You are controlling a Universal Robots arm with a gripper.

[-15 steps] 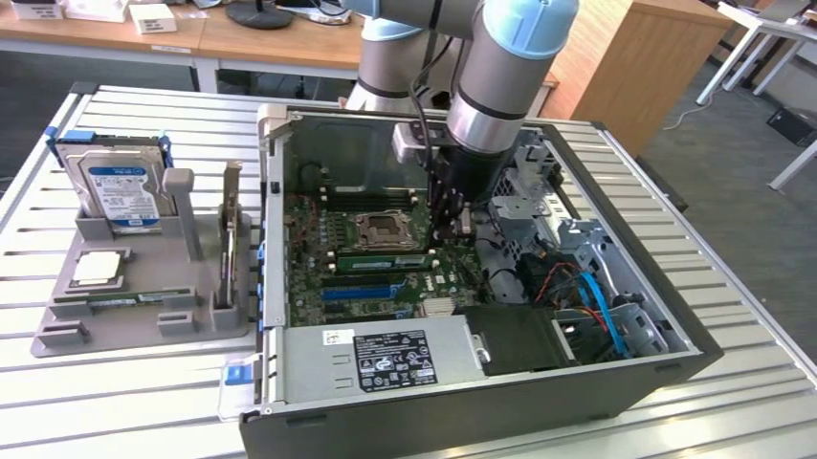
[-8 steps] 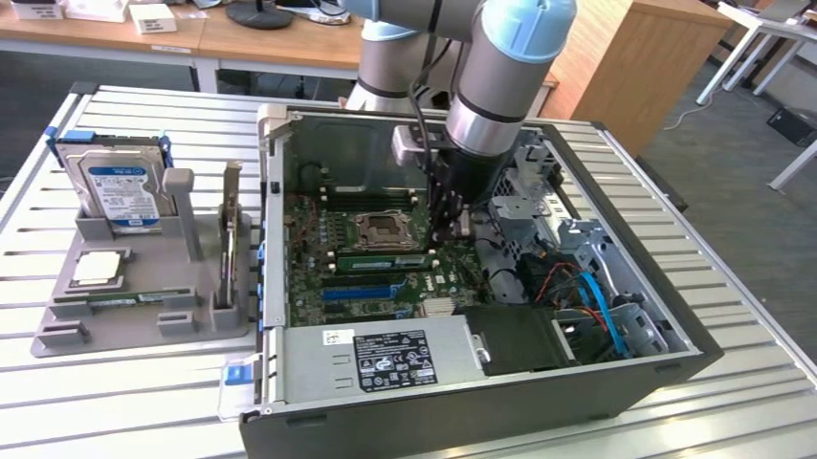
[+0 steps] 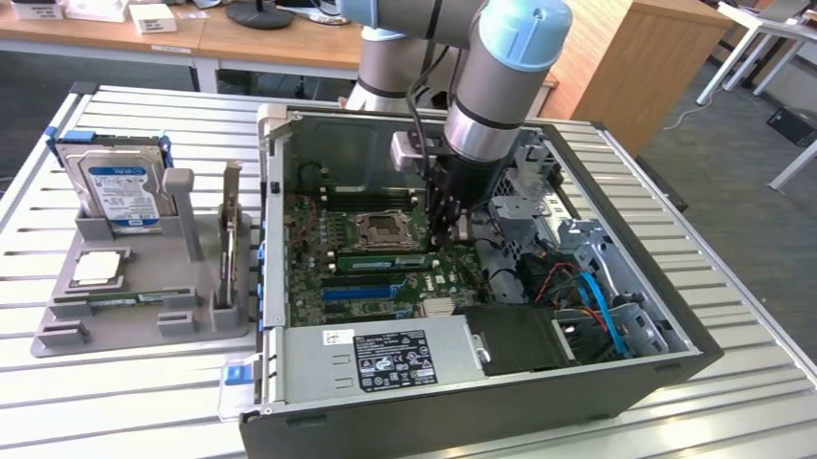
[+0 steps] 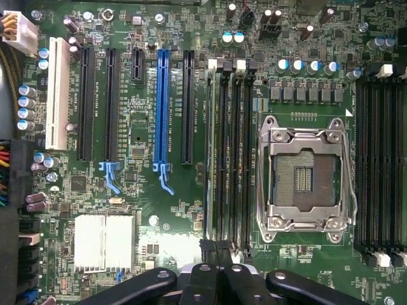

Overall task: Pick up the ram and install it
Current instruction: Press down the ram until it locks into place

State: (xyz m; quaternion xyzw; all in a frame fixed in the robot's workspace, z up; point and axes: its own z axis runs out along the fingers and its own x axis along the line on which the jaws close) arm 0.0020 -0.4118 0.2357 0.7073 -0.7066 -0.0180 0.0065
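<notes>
A green ram stick (image 3: 379,260) with a white label stands in a memory slot just below the CPU socket (image 3: 381,229) on the motherboard of the open PC case (image 3: 422,402). My gripper (image 3: 443,239) reaches down into the case at the end of that stick on the exterior view's right. In the wrist view my gripper (image 4: 217,274) is shut, its black fingertips (image 4: 202,274) pressed together over the end of the row of memory slots (image 4: 232,152). Nothing shows between the fingers. I cannot tell whether they touch the stick.
A grey holder (image 3: 77,320) on the exterior view's left carries another green ram stick (image 3: 121,299) lying flat, a blue-labelled hard drive (image 3: 121,186) and an upright expansion card (image 3: 230,239). Drive bays and cables (image 3: 575,277) crowd the case's right side. The power supply (image 3: 396,359) fills its front.
</notes>
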